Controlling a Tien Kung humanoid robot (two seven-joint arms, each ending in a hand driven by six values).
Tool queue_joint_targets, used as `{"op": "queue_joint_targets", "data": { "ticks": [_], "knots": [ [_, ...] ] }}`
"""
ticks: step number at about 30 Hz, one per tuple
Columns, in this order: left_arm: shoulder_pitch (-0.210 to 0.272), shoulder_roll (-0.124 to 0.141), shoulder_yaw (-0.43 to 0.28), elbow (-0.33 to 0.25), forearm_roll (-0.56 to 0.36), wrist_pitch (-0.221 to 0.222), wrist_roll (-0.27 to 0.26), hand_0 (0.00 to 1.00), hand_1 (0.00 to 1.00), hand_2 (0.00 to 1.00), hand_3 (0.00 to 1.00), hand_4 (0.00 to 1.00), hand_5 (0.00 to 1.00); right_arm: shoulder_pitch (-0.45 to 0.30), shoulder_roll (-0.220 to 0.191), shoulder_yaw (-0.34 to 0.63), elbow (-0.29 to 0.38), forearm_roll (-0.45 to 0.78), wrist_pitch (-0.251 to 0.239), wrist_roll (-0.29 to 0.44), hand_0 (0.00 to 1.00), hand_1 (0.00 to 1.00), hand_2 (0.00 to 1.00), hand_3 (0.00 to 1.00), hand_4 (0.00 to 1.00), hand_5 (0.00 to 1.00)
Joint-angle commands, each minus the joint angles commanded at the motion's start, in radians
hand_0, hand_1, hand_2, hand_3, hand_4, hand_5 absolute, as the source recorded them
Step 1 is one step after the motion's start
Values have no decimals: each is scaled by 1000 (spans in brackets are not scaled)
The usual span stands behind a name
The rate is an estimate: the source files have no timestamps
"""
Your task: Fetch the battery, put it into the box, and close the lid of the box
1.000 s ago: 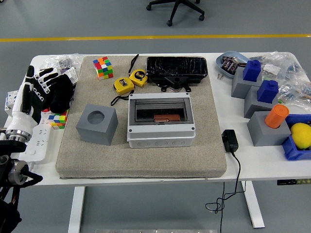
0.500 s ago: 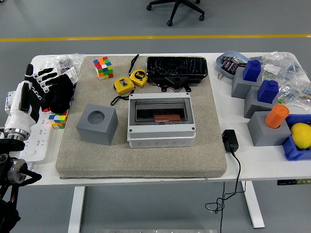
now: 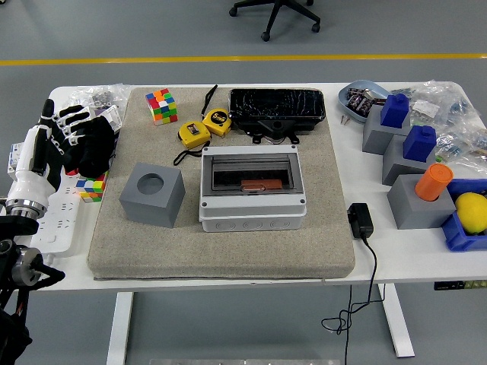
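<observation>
Left hand (image 3: 72,141) at the bench's (image 3: 228,266) left edge, fingers (image 3: 76,114) spread and relaxed, nothing in them, hovering behind a white power strip (image 3: 57,220) and a small colour cube (image 3: 91,186). Right hand not in the shot.

Beige mat (image 3: 228,243) covers the middle of the bench. Grey box (image 3: 251,186) sits at mat centre, its smoky see-through lid (image 3: 251,171) down over the compartment. Through the lid an orange-brown block, the battery (image 3: 260,185), lies inside, toward the front middle. Whether the lid is fully latched, cannot tell.

Left of the box, just beside it: grey cube (image 3: 152,194) with 1 round hole on top, hole looks empty. Behind the box: black tray (image 3: 278,110), touching or nearly touching the box's back edge. 2 yellow tape measures (image 3: 204,128) left of the tray, a bigger colour cube (image 3: 160,105) at the mat's far left corner.

Right side, off the mat: black adapter (image 3: 359,220) with cord running over the near edge. 3 grey blocks: 2 carry blue pieces (image 3: 407,125) in their tops, the nearest (image 3: 415,204) holds an orange cylinder (image 3: 434,182) upright. Blue bin (image 3: 456,237) at far right holds a yellow fruit-like thing (image 3: 472,211). Blue-grey bowl (image 3: 358,93) at the back holds small dark parts, too small to tell. Clear plastic bags (image 3: 449,103) behind.
</observation>
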Motion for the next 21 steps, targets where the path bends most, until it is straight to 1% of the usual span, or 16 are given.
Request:
{"op": "queue_joint_targets", "data": {
  "ticks": [6,7,12,13,18,19,21],
  "knots": [
    [0,2,1,2,-1,0,-5,493,686,675,664,998,936,2,3,-1,0,2,-1,3,862,809,764,792,998,998],
    [0,2,1,2,-1,0,-6,539,688,675,665,998,932,2,3,-3,0,5,-1,3,860,808,764,791,998,998],
    [-3,2,-3,3,2,-3,-9,539,688,675,665,998,932,3,3,-1,0,3,-1,3,860,808,764,791,998,998],
    [-3,2,-3,3,4,-4,-9,641,698,679,664,998,932,4,3,0,0,2,-1,3,859,808,763,791,998,998],
    [-3,3,-2,1,10,-3,-8,641,698,679,664,998,932,4,2,4,0,-3,-1,1,859,808,763,791,998,998],
    [-4,3,-2,1,10,-3,-8,692,703,681,671,998,931,5,2,4,0,-3,-1,1,859,806,762,790,998,998],
    [-4,4,-1,1,10,-2,-7,692,703,681,671,998,931,6,2,1,0,-3,0,1,859,806,762,790,998,998]
  ]
}}
